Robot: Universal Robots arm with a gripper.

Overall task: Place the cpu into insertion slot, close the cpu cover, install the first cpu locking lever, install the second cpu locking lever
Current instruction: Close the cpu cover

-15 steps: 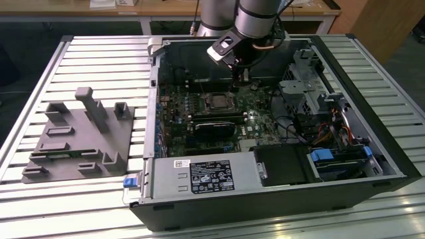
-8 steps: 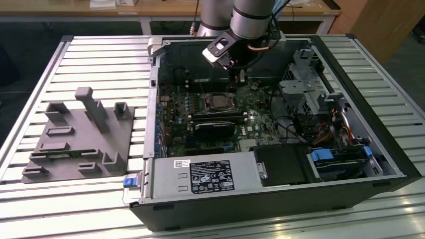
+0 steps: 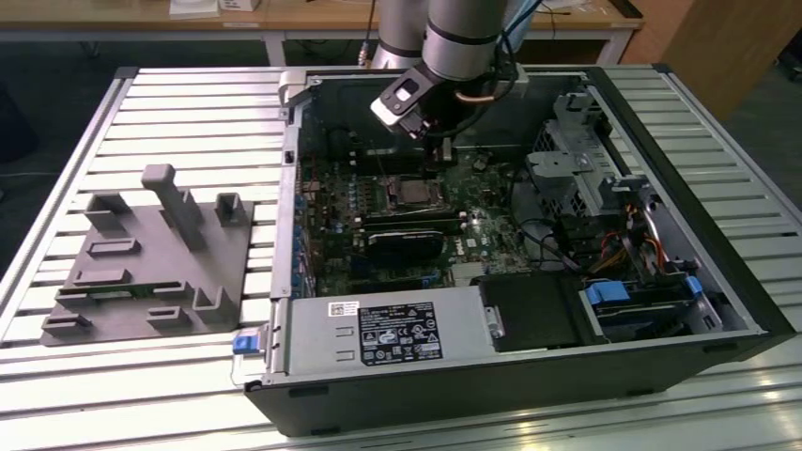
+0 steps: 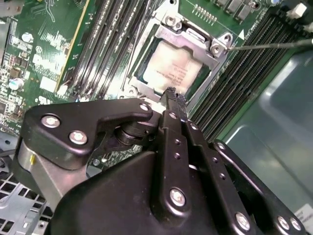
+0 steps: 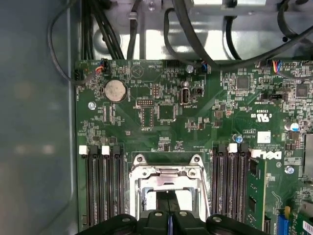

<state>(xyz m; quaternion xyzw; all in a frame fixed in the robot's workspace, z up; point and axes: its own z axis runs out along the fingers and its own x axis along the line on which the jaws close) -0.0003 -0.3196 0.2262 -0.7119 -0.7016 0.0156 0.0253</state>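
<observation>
Noted silver-grey with parallel ribbed striping on the table (image 3: 188, 103). Matte mid-grey throughout on the fixture block (image 3: 150, 272). Black on the computer case (image 3: 501, 395). Bare grey metal on the power supply (image 3: 314, 343), with a black-and-white label (image 3: 401, 334) and a blue tab (image 3: 247, 343) beside it. Deep green with fine pale tracing on the circuit board (image 5: 146, 132). Pale silver-beige on the cpu (image 4: 171, 68), with faint grey print across it. Bright silvery on the cpu cover (image 4: 193, 39). Black with white end latches on the memory slots (image 5: 103, 186). Shiny silver on the coin cell (image 5: 116, 90). Matte black with silver screw heads on the gripper (image 4: 171, 93). Orange, red and yellow on the wire bundle (image 3: 621, 249).
</observation>
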